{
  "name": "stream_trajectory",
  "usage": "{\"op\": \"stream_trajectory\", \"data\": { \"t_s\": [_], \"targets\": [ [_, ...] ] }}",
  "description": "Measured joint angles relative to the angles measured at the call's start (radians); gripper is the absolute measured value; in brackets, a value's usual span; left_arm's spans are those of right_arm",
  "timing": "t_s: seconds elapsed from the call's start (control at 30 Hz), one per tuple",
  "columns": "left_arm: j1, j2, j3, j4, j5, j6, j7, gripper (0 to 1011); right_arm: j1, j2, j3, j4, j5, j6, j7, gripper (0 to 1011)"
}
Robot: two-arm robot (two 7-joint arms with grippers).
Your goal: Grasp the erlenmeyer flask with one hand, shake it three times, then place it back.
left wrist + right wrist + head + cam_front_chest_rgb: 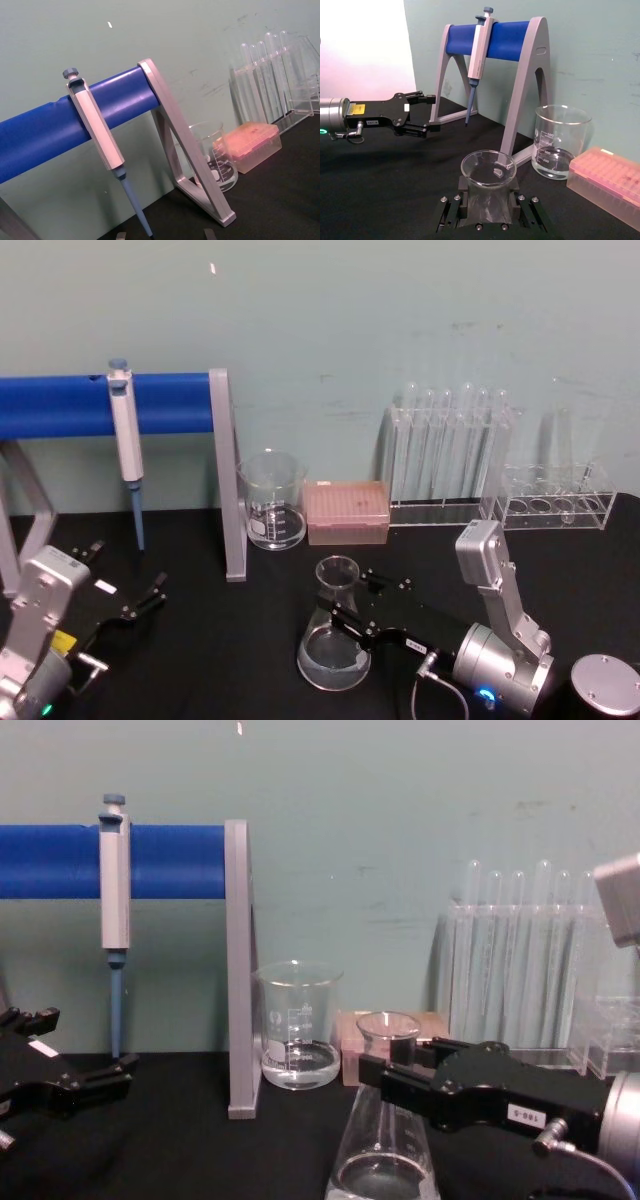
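- Erlenmeyer flask (334,640): clear glass, a little clear liquid in the wide base; stands on the black table (200,660), in front of the beaker (273,500) and the pink tip box (346,511), and right of the pipette stand (228,480).
- Right gripper (345,623): reaches in from the right, level with the flask's neck. One black finger lies on each side of the neck; in the right wrist view the fingers (451,212) bracket the glass closely. Whether they press the neck or merely flank it cannot be told for certain.
- Left gripper (150,602): hovers above the table's left, near the stand, its fingers parted and holding nothing.
- Task progress, as a judgement: the flask's base appears to sit on the table, so this reads as either the grasp before lifting or the set-down after shaking. The pictures do not settle which, and no shake can be counted from them.
- Writing: a white label on the right gripper's body, digits not surely readable; a yellow label and a small white one on the left gripper; white graduations on the beaker, with 400 and 200 partly legible.
- Also present: blue-tipped pipette (126,445) hanging on the stand; test tubes in clear racks (450,455) by the wall.
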Motion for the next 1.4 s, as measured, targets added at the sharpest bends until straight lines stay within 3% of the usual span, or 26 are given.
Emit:
{"op": "stream_trajectory", "data": {
  "t_s": [1.4],
  "targets": [
    [0.0,0.0,0.0,0.0,0.0,0.0,0.0,1001,-0.001,0.002,-0.003,-0.003,-0.007,0.016,-0.006,456]
  ]
}}
